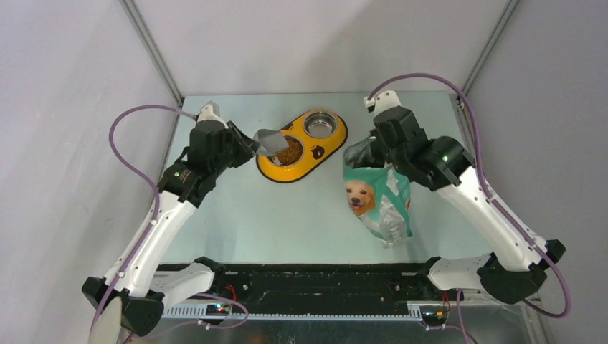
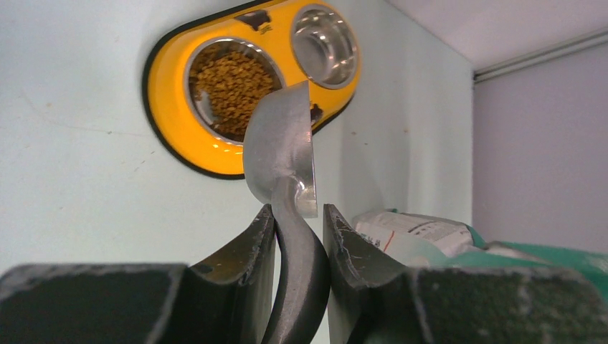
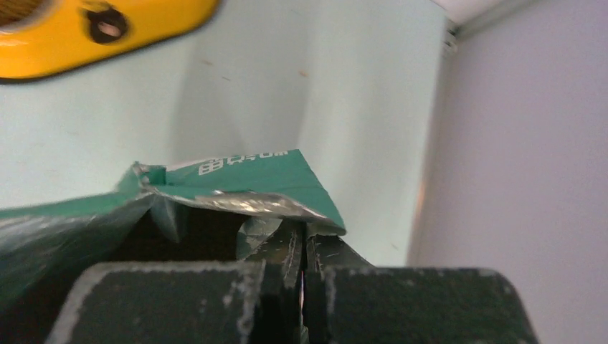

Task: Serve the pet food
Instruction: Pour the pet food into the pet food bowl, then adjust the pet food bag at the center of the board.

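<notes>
Fingers of the left gripper clamp the scoop by its dark handle, with its grey cup tilted above the feeder. The kibble lies in the feeder's bowl nearer that arm. It is a heap of tiny golden-brown pellets, rough and grainy, filling the steel rim. The right gripper is pinched tight on the top edge of the bag, just beside the feeder.
</notes>
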